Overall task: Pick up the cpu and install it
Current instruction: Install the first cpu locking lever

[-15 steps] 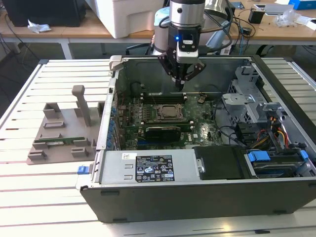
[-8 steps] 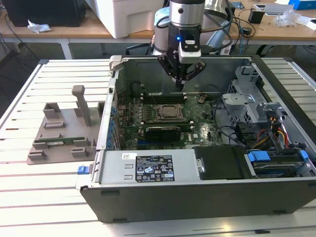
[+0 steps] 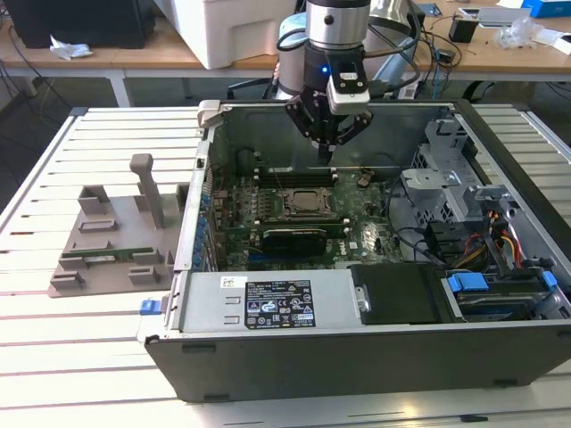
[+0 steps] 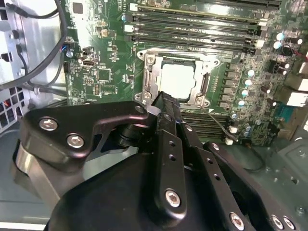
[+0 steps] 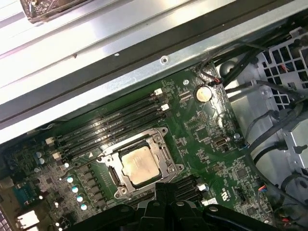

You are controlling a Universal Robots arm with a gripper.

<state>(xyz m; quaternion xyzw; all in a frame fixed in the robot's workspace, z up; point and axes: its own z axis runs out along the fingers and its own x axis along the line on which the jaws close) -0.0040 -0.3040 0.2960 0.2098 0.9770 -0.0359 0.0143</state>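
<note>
Small flat square silver-topped cpu seated in grey metal socket frame on green motherboard, inside open computer case. Black gripper poised above socket, clear of cpu; fingers closed together, empty.

We reckon the cpu has a shiny bare-metal top, and the motherboard is glossy green. The gripper looks matt black. At the case's 9 o'clock in the exterior view there's a dull grey, plastic-looking tray.

No print can be read; the labels on the grey power supply box are illegible.
</note>
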